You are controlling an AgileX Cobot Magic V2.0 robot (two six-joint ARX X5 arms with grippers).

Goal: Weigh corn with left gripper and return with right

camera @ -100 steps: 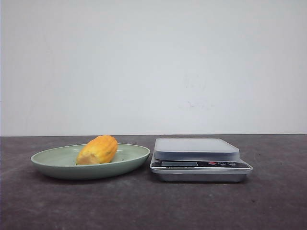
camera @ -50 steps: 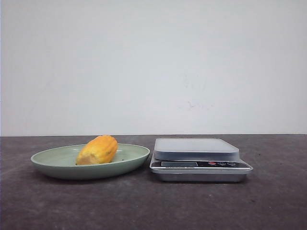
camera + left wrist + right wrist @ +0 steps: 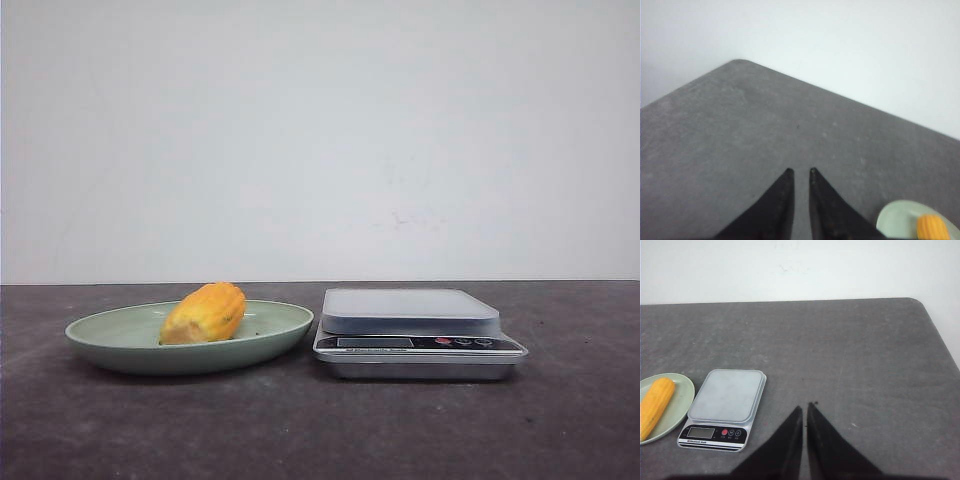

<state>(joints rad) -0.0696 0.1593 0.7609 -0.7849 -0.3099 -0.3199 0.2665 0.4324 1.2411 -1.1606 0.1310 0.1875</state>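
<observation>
The corn (image 3: pixel 205 313), a stubby yellow-orange cob, lies on a pale green plate (image 3: pixel 100 340) at the left of the table. A silver kitchen scale (image 3: pixel 410 310) stands just right of the plate, its platform bare. Neither arm shows in the front view. In the left wrist view my left gripper (image 3: pixel 800 171) hovers over bare table with its fingers nearly together and nothing between them; the plate (image 3: pixel 897 217) and the corn (image 3: pixel 932 227) sit off to one side. My right gripper (image 3: pixel 806 406) is shut and empty, beside the scale (image 3: pixel 727 395), with the corn (image 3: pixel 655 400) beyond it.
The dark grey table (image 3: pixel 560 420) ends at a white wall behind. The right wrist view shows the table's rounded far corner (image 3: pixel 920 302). The scale's display and buttons (image 3: pixel 440 342) face the front.
</observation>
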